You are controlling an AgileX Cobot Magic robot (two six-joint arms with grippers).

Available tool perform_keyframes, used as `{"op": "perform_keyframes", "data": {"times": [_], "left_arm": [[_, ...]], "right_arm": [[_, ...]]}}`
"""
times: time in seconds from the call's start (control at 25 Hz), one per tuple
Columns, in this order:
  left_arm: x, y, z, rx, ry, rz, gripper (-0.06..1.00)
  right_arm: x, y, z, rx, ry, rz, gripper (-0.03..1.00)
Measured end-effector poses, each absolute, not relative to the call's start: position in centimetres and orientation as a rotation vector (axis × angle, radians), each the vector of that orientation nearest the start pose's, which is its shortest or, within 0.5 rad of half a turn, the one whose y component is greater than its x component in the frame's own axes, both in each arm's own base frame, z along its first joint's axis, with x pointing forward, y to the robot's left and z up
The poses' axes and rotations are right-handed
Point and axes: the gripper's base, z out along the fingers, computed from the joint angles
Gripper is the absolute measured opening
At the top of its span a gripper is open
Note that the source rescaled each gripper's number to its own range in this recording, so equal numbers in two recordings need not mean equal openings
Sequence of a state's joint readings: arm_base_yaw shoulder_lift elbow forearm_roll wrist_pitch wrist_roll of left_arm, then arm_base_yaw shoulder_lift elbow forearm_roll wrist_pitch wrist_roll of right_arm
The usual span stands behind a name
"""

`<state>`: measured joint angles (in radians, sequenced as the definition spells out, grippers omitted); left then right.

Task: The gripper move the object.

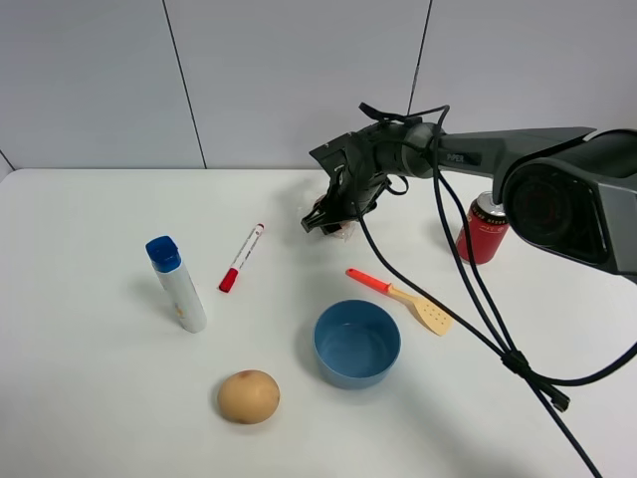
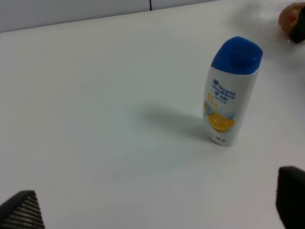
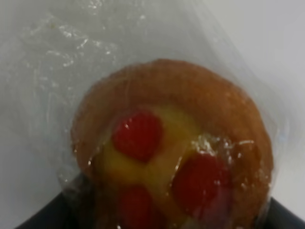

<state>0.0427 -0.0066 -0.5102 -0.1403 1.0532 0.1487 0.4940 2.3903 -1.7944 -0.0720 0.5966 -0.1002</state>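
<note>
right wrist: gripper (image 1: 328, 221) shut at round object (image 3: 171, 143), red-spotted top facing camera.

Open table (image 1: 80, 249) lies left of and behind the bottle (image 1: 177, 284), and a lane runs between the marker (image 1: 242, 257) and the spatula (image 1: 400, 299) toward the rear. The ball (image 1: 248, 396) and bowl (image 1: 357, 343) block the front centre; the can (image 1: 484, 229), right gripper (image 1: 326, 221) and cables (image 1: 515, 360) obstruct the right side. Clearance beneath the right gripper appears slight, though the view does not settle it.
</note>
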Motion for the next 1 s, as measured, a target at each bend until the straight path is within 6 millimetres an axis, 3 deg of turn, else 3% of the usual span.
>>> {"op": "perform_keyframes", "data": {"times": [0.08, 0.12, 0.16, 0.24, 0.44, 0.56, 0.72, 0.88, 1.0], "left_arm": [[-0.7, -1.1, 28.1, 0.114, 2.009, -0.045, 1.0], [-0.7, -1.1, 28.1, 0.114, 2.009, -0.045, 1.0], [-0.7, -1.1, 28.1, 0.114, 2.009, -0.045, 1.0], [-0.7, -1.1, 28.1, 0.114, 2.009, -0.045, 1.0], [-0.7, -1.1, 28.1, 0.114, 2.009, -0.045, 1.0], [-0.7, -1.1, 28.1, 0.114, 2.009, -0.045, 1.0], [-0.7, -1.1, 28.1, 0.114, 2.009, -0.045, 1.0], [-0.7, -1.1, 28.1, 0.114, 2.009, -0.045, 1.0], [-0.7, -1.1, 28.1, 0.114, 2.009, -0.045, 1.0]], "right_arm": [[44.5, 23.5, 10.4, -0.85, 2.532, 0.049, 0.41], [44.6, 23.6, 10.4, -0.85, 2.523, 0.048, 0.65], [44.6, 23.6, 10.4, -0.844, 2.515, 0.052, 0.79], [44.7, 23.6, 10.4, -0.835, 2.513, 0.056, 0.92], [44.6, 23.6, 10.6, -0.828, 2.522, 0.061, 0.99], [44.2, 23.4, 12.3, -0.822, 2.553, 0.062, 0.99], [42.7, 22.6, 18.1, -0.813, 2.585, 0.059, 1.0], [40.1, 21.1, 24.4, -0.811, 2.633, 0.043, 1.0], [38.0, 20.0, 28.0, -0.814, 2.673, 0.033, 1.0]]}}
